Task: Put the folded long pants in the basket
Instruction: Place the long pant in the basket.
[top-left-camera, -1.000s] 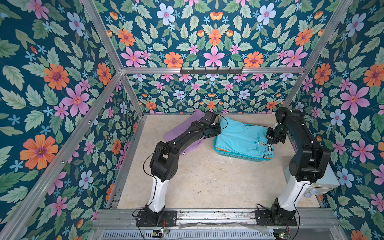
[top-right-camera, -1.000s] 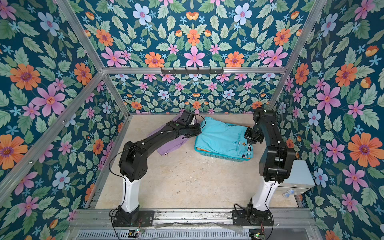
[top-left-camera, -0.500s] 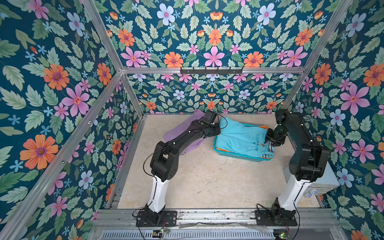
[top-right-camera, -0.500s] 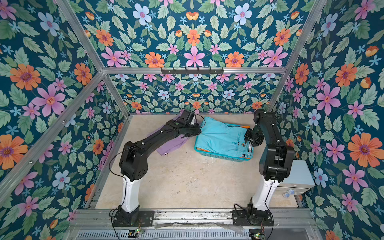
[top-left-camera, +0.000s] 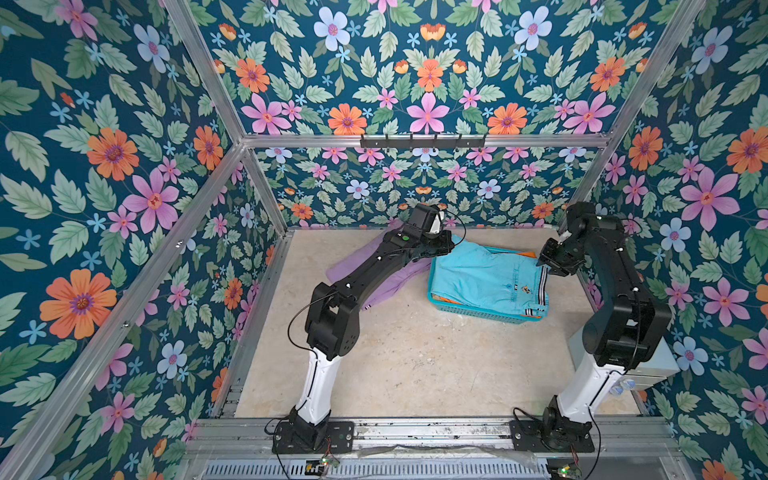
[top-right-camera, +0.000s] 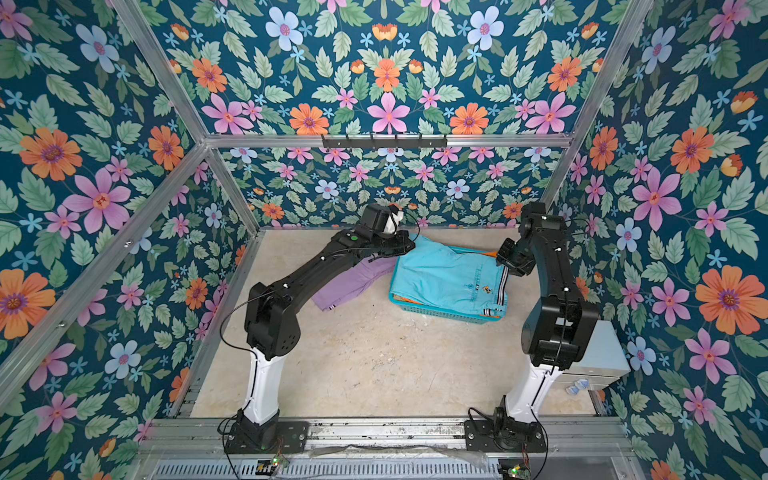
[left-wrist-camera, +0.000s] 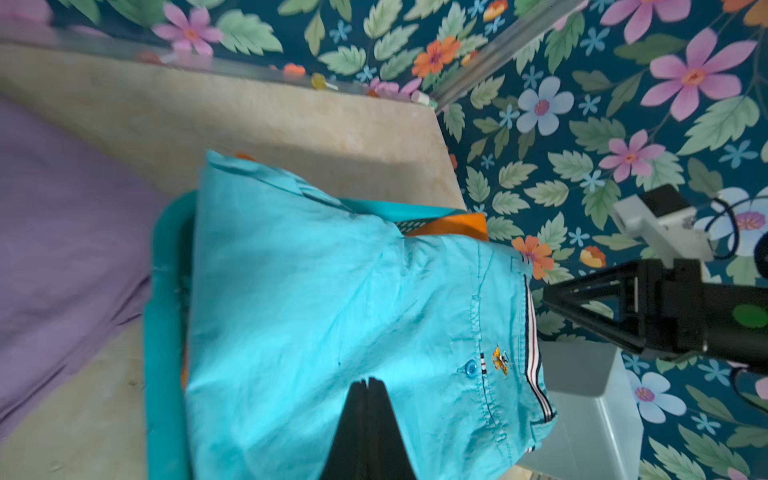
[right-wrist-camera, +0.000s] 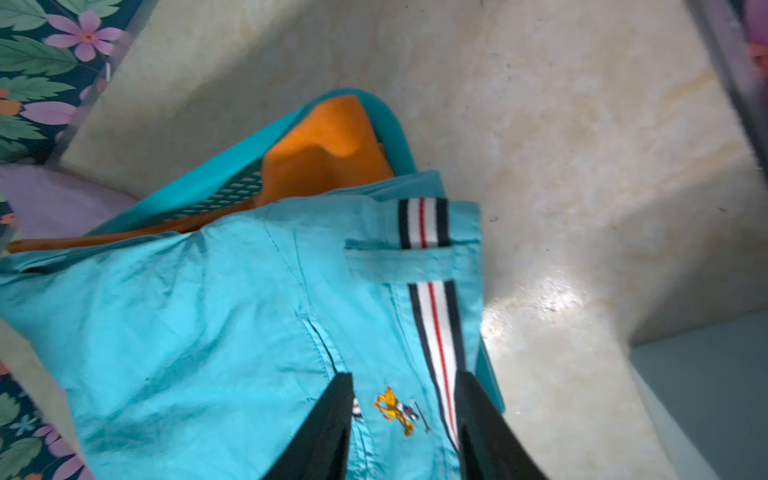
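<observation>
While the turquoise pants (top-left-camera: 478, 278) lie on the orange pants (right-wrist-camera: 328, 153) in the basket (top-left-camera: 473, 311), right of centre towards the back of the desk (top-left-camera: 415, 365), their emblem (right-wrist-camera: 395, 409) beside the striped waistband (right-wrist-camera: 436, 324) is too small to read. Both arms reach far: left fingers (left-wrist-camera: 368, 399) pressed together, empty, over the pants' left end; right fingers (right-wrist-camera: 332, 415) parted, empty, over the waistband.
</observation>
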